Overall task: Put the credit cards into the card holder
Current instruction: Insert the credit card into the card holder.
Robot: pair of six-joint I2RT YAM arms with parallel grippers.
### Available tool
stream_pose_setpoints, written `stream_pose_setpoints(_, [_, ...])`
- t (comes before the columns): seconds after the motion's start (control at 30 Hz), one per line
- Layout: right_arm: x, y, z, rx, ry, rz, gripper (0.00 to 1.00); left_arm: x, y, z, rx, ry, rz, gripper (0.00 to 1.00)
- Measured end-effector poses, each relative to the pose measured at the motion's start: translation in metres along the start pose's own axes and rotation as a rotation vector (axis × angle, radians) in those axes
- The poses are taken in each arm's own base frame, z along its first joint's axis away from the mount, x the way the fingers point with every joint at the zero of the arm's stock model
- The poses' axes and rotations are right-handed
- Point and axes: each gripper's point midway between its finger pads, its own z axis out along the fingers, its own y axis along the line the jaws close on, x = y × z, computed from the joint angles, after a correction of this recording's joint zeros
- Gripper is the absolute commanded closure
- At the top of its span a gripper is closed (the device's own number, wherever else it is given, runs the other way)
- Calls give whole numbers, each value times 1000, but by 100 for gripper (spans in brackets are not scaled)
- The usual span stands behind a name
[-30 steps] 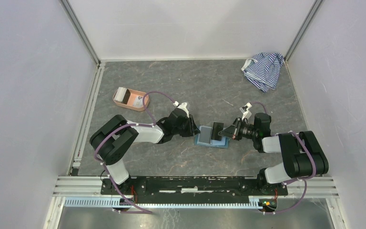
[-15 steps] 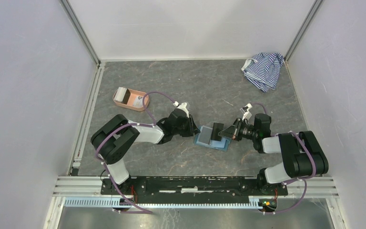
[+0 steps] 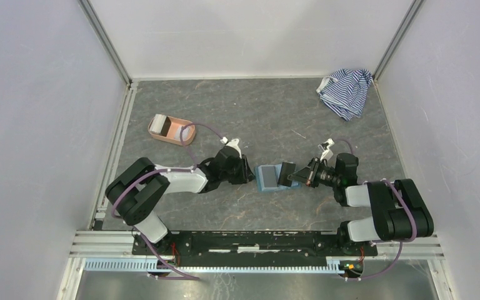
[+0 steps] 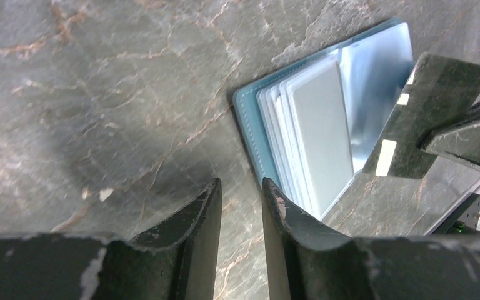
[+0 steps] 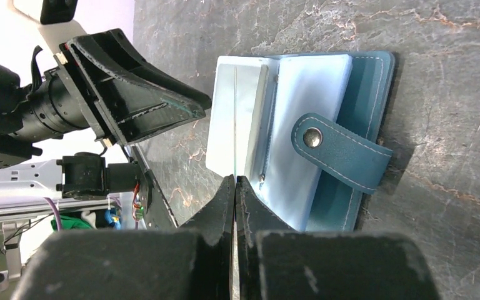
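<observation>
The card holder (image 3: 267,178) lies open on the floor between both grippers, a teal wallet (image 5: 365,81) with pale blue sleeves (image 4: 315,140) and a snap tab (image 5: 340,150). My right gripper (image 5: 234,178) is shut on a dark credit card (image 4: 425,112). That card shows edge-on (image 5: 234,125) in the right wrist view, standing over the open sleeves. In the top view the card (image 3: 285,173) juts left from the right gripper (image 3: 299,176). My left gripper (image 4: 242,182) stands narrowly open with only bare floor between its fingers, its right tip beside the holder's teal edge (image 4: 250,122).
A salmon-pink oval tray (image 3: 176,132) sits at the back left with a whitish-grey thing (image 3: 157,123) at its left end. A blue-and-white striped cloth (image 3: 345,90) lies in the far right corner. White walls enclose the floor on three sides.
The card holder has turned a little. The left gripper has shifted slightly left, and the right one still holds the dark card.
</observation>
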Motion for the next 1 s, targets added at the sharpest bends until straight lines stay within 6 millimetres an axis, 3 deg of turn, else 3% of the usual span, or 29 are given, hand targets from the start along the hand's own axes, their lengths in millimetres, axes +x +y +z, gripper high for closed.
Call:
stream_pose_setpoints(0.23, [0, -1, 1, 0, -1, 0, 100, 8, 6, -20, 9, -11, -17, 38])
stream_pose_setpoints(0.4, [1, -5, 3, 9, 8, 14, 100, 6, -4, -19, 61, -20, -23, 30])
stream_pose_setpoints(0.9, [2, -13, 6, 26, 23, 25, 100, 3, -25, 0, 168, -15, -28, 27])
stream_pose_setpoints(1.0, [2, -14, 7, 25, 24, 22, 100, 0, -28, 4, 165, -7, -29, 31])
